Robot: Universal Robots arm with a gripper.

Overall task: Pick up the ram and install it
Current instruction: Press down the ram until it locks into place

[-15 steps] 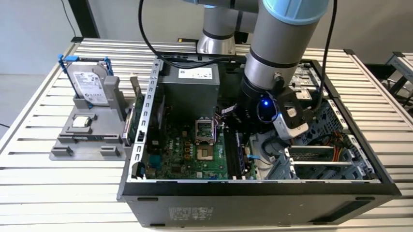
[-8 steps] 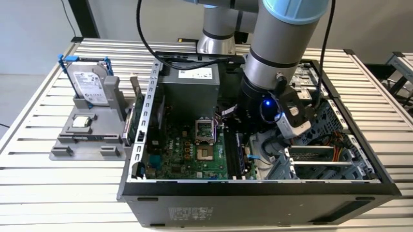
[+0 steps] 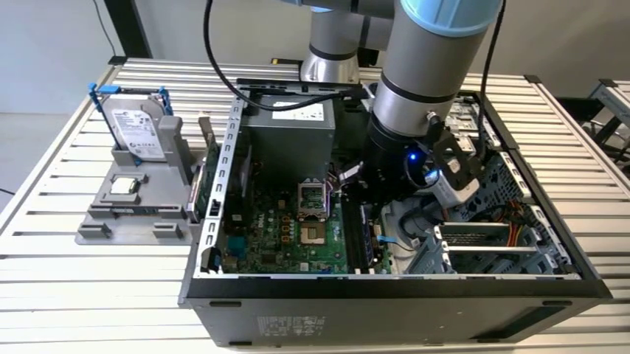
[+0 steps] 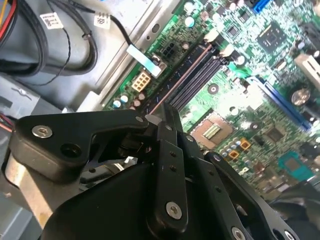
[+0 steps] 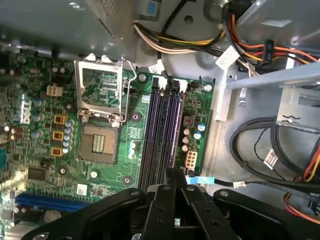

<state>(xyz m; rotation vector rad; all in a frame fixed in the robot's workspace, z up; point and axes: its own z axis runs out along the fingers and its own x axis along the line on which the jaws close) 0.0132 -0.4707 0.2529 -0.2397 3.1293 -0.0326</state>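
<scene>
My gripper [image 5: 174,173] is down inside the open computer case [image 3: 394,284], right above the black memory slots [image 5: 154,135] of the green motherboard [image 5: 107,165]. Its two fingers stand almost together. In both wrist views a thin dark strip with a reddish edge runs out from between them: the ram [image 5: 173,132], seen edge-on. It lies along the slot closest to the small white connector [image 5: 190,160]. The same edge [image 4: 176,81] leads away from the fingertips [image 4: 159,119]. How deep the ram sits in that slot I cannot tell. The arm's wrist [image 3: 399,158] covers this spot in the exterior view.
The CPU socket [image 5: 102,95] lies beside the slots. Bundled cables [image 5: 280,150] and the metal drive cage [image 3: 492,247] crowd the other side. On the exterior view's left, a grey fixture [image 3: 128,214] on the slatted table holds a silver hard drive [image 3: 136,125] in a blue frame.
</scene>
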